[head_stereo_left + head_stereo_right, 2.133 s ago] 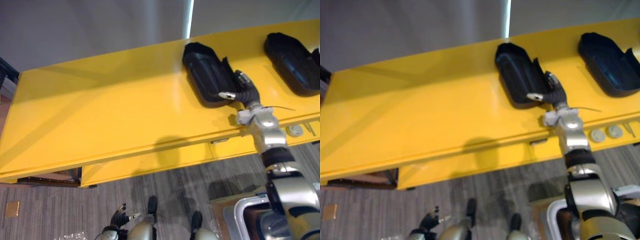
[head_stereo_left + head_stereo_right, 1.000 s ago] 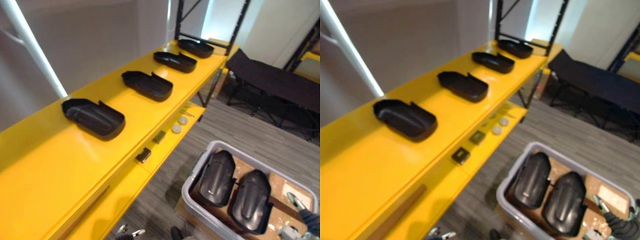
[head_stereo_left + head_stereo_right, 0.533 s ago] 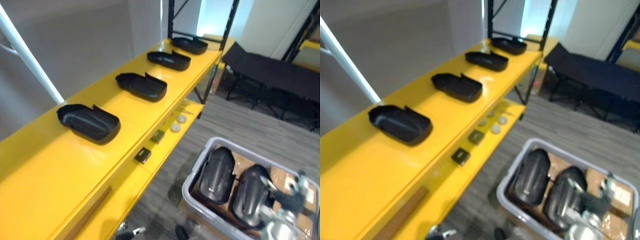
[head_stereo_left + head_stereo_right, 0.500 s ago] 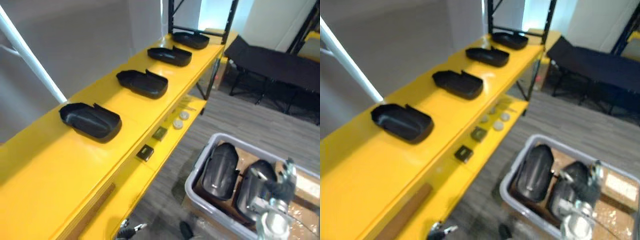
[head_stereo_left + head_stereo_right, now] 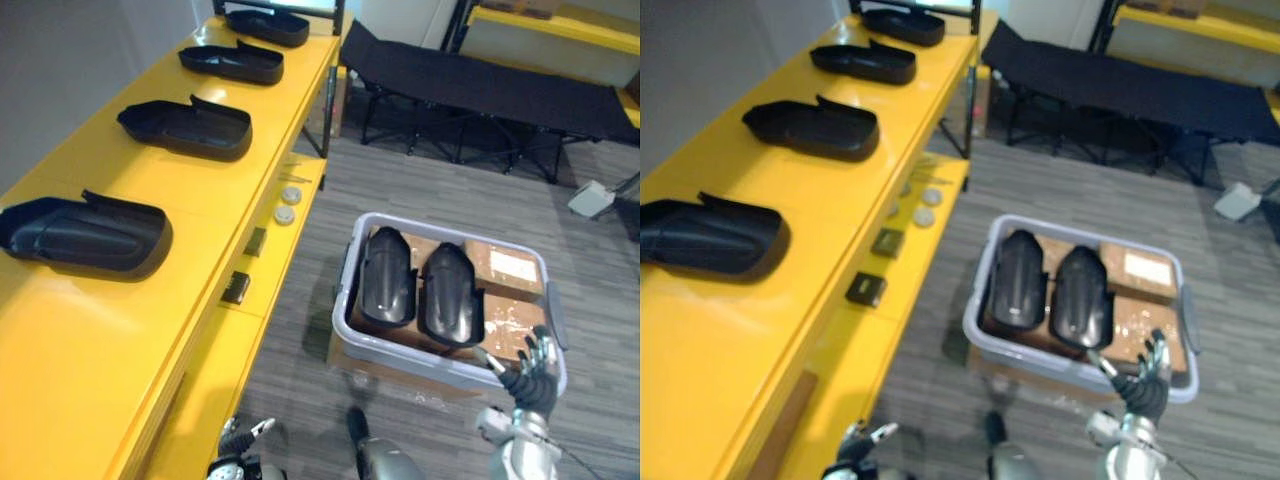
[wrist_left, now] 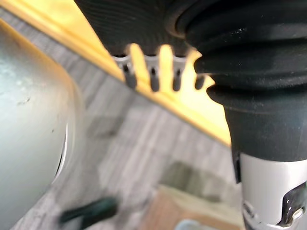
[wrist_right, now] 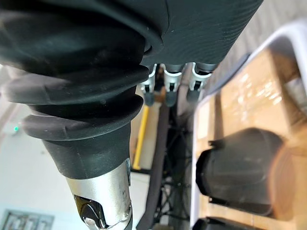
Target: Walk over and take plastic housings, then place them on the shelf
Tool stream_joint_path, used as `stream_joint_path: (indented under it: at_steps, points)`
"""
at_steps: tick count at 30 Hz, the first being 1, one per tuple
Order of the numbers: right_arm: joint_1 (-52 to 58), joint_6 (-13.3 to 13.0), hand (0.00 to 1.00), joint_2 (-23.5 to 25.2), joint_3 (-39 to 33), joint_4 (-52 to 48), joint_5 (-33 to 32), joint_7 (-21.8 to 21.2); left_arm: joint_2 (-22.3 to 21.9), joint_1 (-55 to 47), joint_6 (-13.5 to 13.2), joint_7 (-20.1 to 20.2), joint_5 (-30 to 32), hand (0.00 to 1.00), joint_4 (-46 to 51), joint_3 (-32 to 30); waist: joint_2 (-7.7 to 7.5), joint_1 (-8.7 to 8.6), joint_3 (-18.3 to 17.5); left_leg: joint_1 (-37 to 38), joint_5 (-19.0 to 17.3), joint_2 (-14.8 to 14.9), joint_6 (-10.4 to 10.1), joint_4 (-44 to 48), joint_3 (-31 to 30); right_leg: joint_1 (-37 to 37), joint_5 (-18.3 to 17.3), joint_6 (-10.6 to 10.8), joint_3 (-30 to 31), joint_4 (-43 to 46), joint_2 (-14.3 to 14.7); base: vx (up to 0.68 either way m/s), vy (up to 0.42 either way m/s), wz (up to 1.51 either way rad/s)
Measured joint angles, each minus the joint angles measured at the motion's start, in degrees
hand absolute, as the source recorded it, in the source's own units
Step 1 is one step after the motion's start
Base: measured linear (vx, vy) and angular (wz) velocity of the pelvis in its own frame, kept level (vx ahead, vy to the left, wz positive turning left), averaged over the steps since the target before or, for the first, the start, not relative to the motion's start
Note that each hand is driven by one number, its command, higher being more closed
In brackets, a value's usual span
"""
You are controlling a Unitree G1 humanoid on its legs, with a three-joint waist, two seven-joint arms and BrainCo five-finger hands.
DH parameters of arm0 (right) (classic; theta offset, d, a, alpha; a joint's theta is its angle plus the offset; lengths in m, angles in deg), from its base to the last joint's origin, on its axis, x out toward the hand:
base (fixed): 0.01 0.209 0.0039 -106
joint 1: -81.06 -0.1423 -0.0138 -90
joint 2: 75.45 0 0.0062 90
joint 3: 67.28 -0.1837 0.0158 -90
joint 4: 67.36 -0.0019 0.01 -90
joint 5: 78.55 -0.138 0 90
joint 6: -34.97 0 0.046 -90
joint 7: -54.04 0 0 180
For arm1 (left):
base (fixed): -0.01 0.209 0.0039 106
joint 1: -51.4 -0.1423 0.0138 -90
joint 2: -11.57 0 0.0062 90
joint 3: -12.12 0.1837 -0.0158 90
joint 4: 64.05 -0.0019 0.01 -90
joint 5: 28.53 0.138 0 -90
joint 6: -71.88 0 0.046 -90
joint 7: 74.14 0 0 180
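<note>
While your right hand (image 5: 530, 378) hangs just outside the near right corner of the grey bin (image 5: 420, 368), its fingers (image 7: 167, 92) are straight and loosely spread, and you have hold of nothing with it. It is not touching the bin's rim as far as the head views show.

Inside the bin lie two black plastic housings, side by side and domed backs up: the shelf-side housing (image 5: 385, 280) and the outer housing (image 5: 450, 295). They touch or nearly touch along their long edges. Cardboard boxes (image 5: 510, 268) fill the bin beyond and beside the outer housing.

To the left of the bin, with a strip of floor between, stands the yellow shelf (image 5: 100, 330). Four more housings sit on its top, hollow side up and in a row:
- the nearest shelf housing (image 5: 85, 237), level with the bin's near end
- the second shelf housing (image 5: 185, 128), past the bin's far end
- the third shelf housing (image 5: 232, 62)
- the farthest shelf housing (image 5: 267, 25)

On the shelf's lower ledge, facing the bin, lie two pale discs (image 5: 286, 214) and two small dark blocks (image 5: 235, 287).

Your left hand (image 5: 240, 440) hangs low, nearer to you than the bin and by the foot of the shelf. Its fingers are relaxed and empty.

Beyond the bin's far end stands a black folding cot (image 5: 480, 90).
</note>
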Motion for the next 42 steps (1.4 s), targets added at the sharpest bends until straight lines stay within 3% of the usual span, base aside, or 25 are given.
stream_joint_path:
  at_steps: [1, 3, 5, 6, 7, 8, 9, 10, 11, 12, 14, 16, 19, 20, 21, 24, 27, 31, 37, 42]
  points:
    - [-0.40, -0.01, 0.00, -0.13, 1.60, 0.33, 0.05, 0.21, 0.16, -0.85, -0.11, -0.60, -1.16, 0.00, 0.62, -0.04, -0.26, 0.16, -1.18, -0.11, 0.42, 0.11, -0.53, -0.31, -0.08, 1.56, -2.11, 0.37, 0.17, 6.24, -3.23, -0.08, -0.116, 0.04]
    - [-2.70, 0.00, 0.00, -0.64, 3.94, 3.28, 0.32, 0.17, 0.99, -2.38, -0.17, -0.68, -2.57, 0.00, 0.25, -0.04, -0.71, 0.76, -3.24, -0.30, 1.94, 0.56, -1.84, -2.00, 0.39, 3.02, -2.76, 0.56, 0.13, 10.39, -7.13, -0.04, -0.230, -0.19]
    - [-6.36, 0.03, 0.00, -1.13, 4.23, 7.05, 0.77, -0.36, 2.38, -3.92, -0.10, -0.71, -2.75, 0.00, -1.52, -0.07, -1.08, 1.39, -5.32, -2.22, 3.82, 1.53, -3.71, -3.26, 0.91, 4.07, -1.18, 0.62, -0.66, 7.88, -11.23, -0.01, -0.318, -0.44]
    - [-9.00, 0.05, 0.00, -1.21, 3.85, 8.36, 1.52, -0.43, 3.59, -4.81, -0.17, -0.70, -3.34, 0.00, -1.98, -0.83, -2.24, 1.87, -6.23, -3.81, 4.71, 1.62, -4.96, -3.31, 0.93, 5.90, 5.64, 2.92, -1.47, 0.21, -13.28, -0.03, -0.374, -0.40]
    - [-11.12, 0.21, 0.00, -1.99, 2.81, 9.77, 2.16, -0.46, 4.45, -4.20, -0.04, -0.80, -3.24, 0.00, -3.45, -1.69, -1.37, 2.28, -5.99, -4.04, 6.69, 3.21, -6.25, -4.96, 0.76, 7.11, 2.91, 7.61, -2.05, -2.69, -11.83, -0.03, -0.403, -0.46]
    - [-12.28, 0.34, 0.00, -2.70, 2.53, 10.68, 2.41, -0.49, 4.36, -4.33, 0.01, -0.94, -3.18, 0.00, -3.99, -1.83, -0.33, 2.51, -5.79, -3.42, 8.13, 4.80, -6.70, -6.63, 0.66, 5.55, 2.85, 8.00, -2.17, -1.14, -10.56, -0.05, -0.556, -0.83]
    - [-14.63, 0.37, 0.00, -4.17, 2.57, 11.73, 2.60, -0.66, 3.29, -4.37, 0.09, -1.16, -3.07, 0.00, -4.99, -2.18, 2.51, 2.96, -4.30, -1.12, 10.52, 7.74, -8.36, -9.46, 0.96, 0.24, -3.53, 11.55, -5.45, 2.28, -9.44, -0.03, -0.568, -1.19]
    - [-15.96, 0.34, 0.00, -4.52, 2.93, 12.45, 2.59, -0.46, 3.97, -5.23, 0.29, -1.37, -3.26, 0.00, -7.26, -2.30, 1.33, 3.19, -4.44, 0.02, 12.64, 8.21, -8.92, -9.95, 2.71, 1.53, -1.10, 9.78, -13.09, -14.05, -10.05, 0.01, -0.595, -1.09]
    - [-16.03, 0.33, 0.00, -4.61, 3.20, 12.50, 2.56, -0.37, 4.82, -5.14, 0.24, -1.17, -3.34, 0.00, -7.64, -2.85, 0.43, 2.66, -3.95, -0.38, 13.18, 8.09, -8.92, -8.79, 2.61, 1.46, 3.45, 9.34, -13.52, -17.51, -9.94, 0.05, -0.449, -0.47]
    - [-14.88, 0.55, 0.00, -7.31, 1.96, 13.57, 2.56, -0.44, 3.36, -4.20, 0.34, -0.98, -3.79, 0.00, -8.68, -4.09, 3.35, 1.49, -2.98, -2.71, 15.45, 11.20, -5.97, -6.01, -0.49, 1.95, 4.31, 7.08, -15.27, -16.22, -7.10, 0.08, -0.397, 0.01]
    - [-11.72, 0.92, 0.00, -7.55, -1.20, 12.66, 2.40, -0.35, 2.68, -4.92, -0.50, -0.75, -5.32, 0.00, -8.11, -4.55, 3.35, 1.38, -2.81, -4.64, 14.37, 9.85, -5.14, -5.51, -2.85, 3.56, 3.74, 6.02, -15.48, -18.58, -6.97, 0.08, -0.304, 0.09]
    - [-6.31, 0.99, 0.00, -7.46, -5.24, 12.33, 2.32, -0.25, 2.59, -6.12, -0.85, -1.17, -5.46, 0.00, -7.96, -4.37, 3.50, 0.67, -2.59, -5.37, 13.64, 6.13, -5.19, -6.83, -3.87, 8.08, 4.26, 5.25, -17.34, -22.56, -6.97, 0.09, -0.196, 0.24]
    - [-4.53, 1.22, 0.00, -7.72, -9.25, 12.32, 2.19, 0.90, 2.30, -8.11, -0.66, -1.57, -4.96, 0.00, -8.00, -3.09, 4.28, -0.04, -2.13, -5.32, 14.81, 2.62, -4.20, -10.68, -3.64, 10.55, 4.34, 5.53, -18.39, -24.56, -7.07, 0.05, -0.003, 0.10]
    - [-5.13, 1.27, 0.00, -8.42, -11.17, 12.50, 1.36, 1.72, 2.31, -8.32, -0.48, -1.65, -4.20, 0.00, -7.98, -1.71, 4.94, -0.28, -1.47, -5.26, 15.33, 1.77, -5.14, -12.59, -3.28, 10.61, 4.18, 6.46, -18.53, -25.47, -7.02, 0.01, 0.140, 0.06]
    - [-6.16, 1.59, 0.00, -8.07, -12.42, 12.88, 1.10, 2.43, 2.72, -8.28, -0.46, -1.73, -3.25, 0.00, -7.75, -1.42, 4.26, -0.36, -0.80, -5.32, 14.79, 0.46, -6.31, -13.88, -3.46, 10.18, 4.15, 7.02, -18.57, -26.23, -8.13, -0.01, 0.204, 0.06]
    - [-11.11, 1.64, 0.00, -7.78, -12.99, 13.76, -0.16, 4.61, 4.56, -6.98, -0.66, -1.90, -1.98, 0.00, -6.13, 1.18, 1.78, -0.34, 2.49, -7.37, 14.05, -2.57, -5.10, -12.78, -2.74, 10.50, 7.32, 8.90, -18.74, -29.60, -10.62, -0.01, 0.167, 0.05]
    - [-19.78, 1.61, 0.00, -9.06, -13.78, 18.28, -2.18, 7.24, 6.96, -4.70, -0.72, -3.11, -1.84, 0.00, -2.73, 4.77, 0.25, 0.05, 5.86, -12.59, 13.46, -3.52, -4.05, -8.83, -3.56, 8.41, 10.36, 9.59, -19.22, -31.50, -11.26, -0.02, 0.135, 0.12]
    - [-29.90, 1.66, 0.00, -13.03, -13.91, 26.05, -3.98, 10.60, 7.74, -1.75, -2.01, -4.43, -2.97, 0.00, 2.68, 7.69, 0.11, 2.09, 8.72, -16.31, 13.15, -4.63, -3.52, -7.15, -4.57, 6.97, 12.16, 9.86, -20.55, -32.94, -11.74, -0.04, 0.044, 0.14]
    - [-42.13, 1.88, 0.00, -17.49, -12.16, 35.14, -6.87, 13.46, 8.69, 1.52, -4.11, -5.70, -3.46, 0.00, 5.89, 10.01, -1.33, 3.35, 11.87, -18.25, 13.04, -5.00, -3.32, -6.97, -5.75, 5.33, 13.90, 9.21, -20.67, -32.82, -11.66, -0.03, 0.016, 0.05]
    - [-47.04, 2.57, 0.00, -18.49, -9.68, 36.22, -7.07, 14.86, 9.49, 3.10, -4.55, -6.08, -4.92, 0.00, 5.83, 11.01, -2.01, 4.48, 14.00, -19.79, 12.98, -4.94, -3.22, -6.60, -5.93, 3.44, 14.06, 9.20, -20.56, -31.93, -11.64, -0.07, 0.000, -0.02]
